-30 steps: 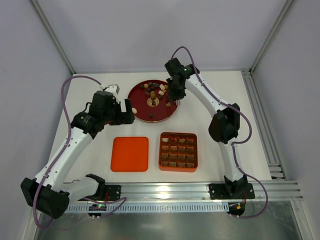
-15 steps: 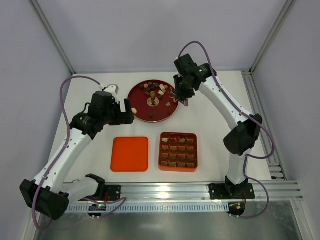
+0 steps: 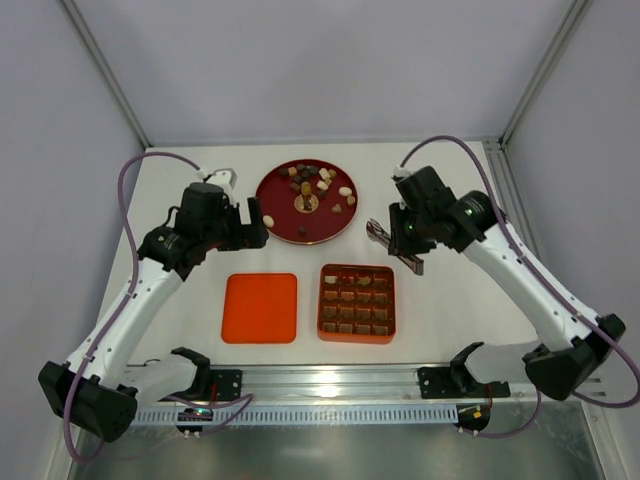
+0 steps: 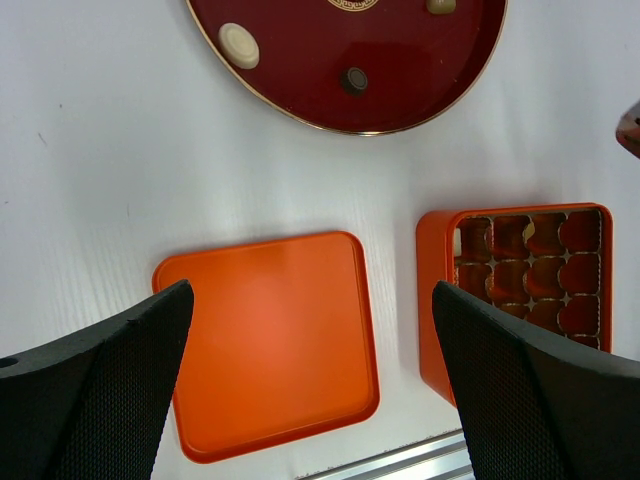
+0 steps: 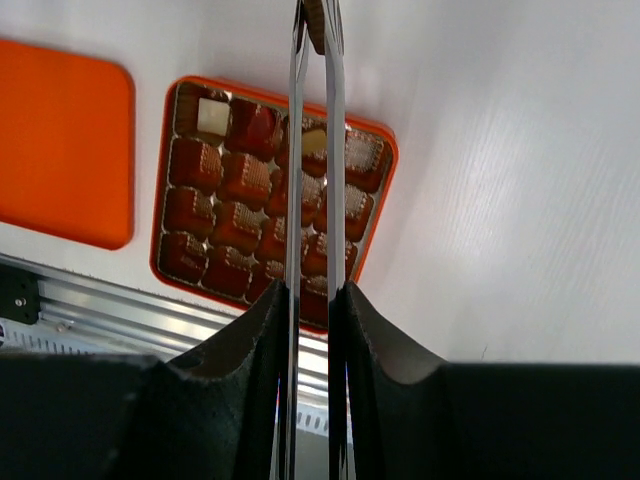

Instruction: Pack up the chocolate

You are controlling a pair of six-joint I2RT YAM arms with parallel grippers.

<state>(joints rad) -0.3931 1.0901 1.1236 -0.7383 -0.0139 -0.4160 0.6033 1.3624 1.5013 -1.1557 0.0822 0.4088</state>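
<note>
1. Black mesh-textured fingers of the left gripper (image 4: 310,300) stand spread wide with nothing between them. It hangs over the table left of and beyond the orange square gridded box (image 3: 320,305), probably parked out of the other arm's way.
2. Just left of the box lies its flat orange square lid (image 3: 259,308), set aside so the cells stay open for loading.
3. Beyond the box sits the dark red round plate (image 3: 300,228). It carries the loose brown, dark and cream chocolate pieces (image 3: 310,180) that are yet to be packed, most of them bunched on its far half.
4. Inside the box, most cells are still empty. A few in the row nearest the plate look filled, though I cannot be sure.
5. Over the table at the box's far right corner, the right gripper (image 5: 310,295) is pressed in on slim metal tweezers (image 5: 291,150), squeezing their blades together. The tips pinch one small brown chocolate piece (image 5: 315,25), likely because the fingers are too broad for a single cell.
</note>
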